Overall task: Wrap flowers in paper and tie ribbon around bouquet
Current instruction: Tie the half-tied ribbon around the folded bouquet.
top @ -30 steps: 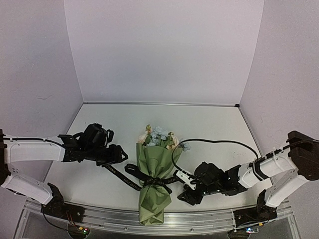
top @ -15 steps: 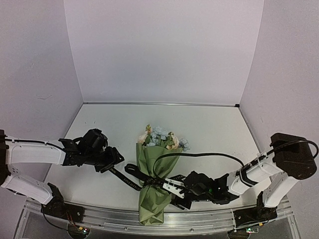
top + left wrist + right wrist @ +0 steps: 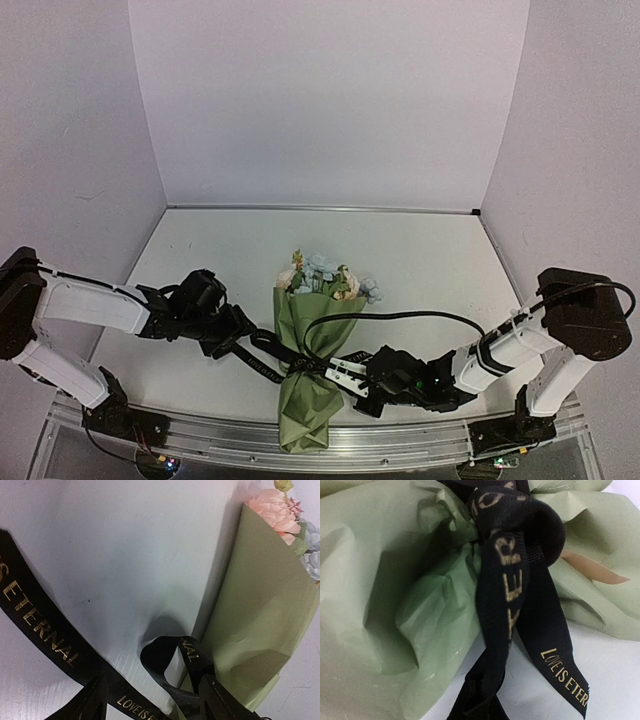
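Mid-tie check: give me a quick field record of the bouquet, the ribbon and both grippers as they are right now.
bouquet: olive-green paper cone lying flat on the white table, with pale cream and light-blue flowers at its far, wide end
ribbon: narrow black fabric ribbon with gold lettering, cinched around the cone's waist; one tail trails left across the table
left gripper: open, fingers either side of the left tail
right gripper: shut on a ribbon strand at the waist, on the cone's right
knot: loop visible; cannot tell if finished
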Controlling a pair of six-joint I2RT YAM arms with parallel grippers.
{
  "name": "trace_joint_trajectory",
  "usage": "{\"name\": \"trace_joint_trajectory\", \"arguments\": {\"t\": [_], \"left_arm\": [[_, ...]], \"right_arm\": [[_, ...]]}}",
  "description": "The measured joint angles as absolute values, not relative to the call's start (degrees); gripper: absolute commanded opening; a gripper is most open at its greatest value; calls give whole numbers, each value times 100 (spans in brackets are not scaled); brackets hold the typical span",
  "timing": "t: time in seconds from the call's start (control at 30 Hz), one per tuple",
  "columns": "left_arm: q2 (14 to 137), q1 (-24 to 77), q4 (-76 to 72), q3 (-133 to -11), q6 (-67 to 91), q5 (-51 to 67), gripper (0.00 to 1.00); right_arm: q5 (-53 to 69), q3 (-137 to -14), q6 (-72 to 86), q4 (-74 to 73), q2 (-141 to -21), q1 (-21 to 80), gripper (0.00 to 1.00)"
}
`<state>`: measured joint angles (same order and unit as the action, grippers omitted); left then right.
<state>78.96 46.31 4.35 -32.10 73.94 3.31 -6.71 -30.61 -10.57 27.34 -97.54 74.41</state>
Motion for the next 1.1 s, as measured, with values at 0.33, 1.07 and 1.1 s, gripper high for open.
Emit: {"name": "trace_joint_trajectory", "arguments": {"t": [0.33,1.07,1.1], "left_arm": [[8250,4746,-30,-3199,7825,333,52],[8412,4659,-221,-3199,7810,-21,0],[8366,4609,-187,-3199,7749,-37,0]], "right_arm": [[-767,-3063,-1046,2684,-9747,7446,0],[-1021,-3693,-1248,-196,-8600,7456,0],[-1063,-3844,-1288,-566,-8491,7456,0]]}}
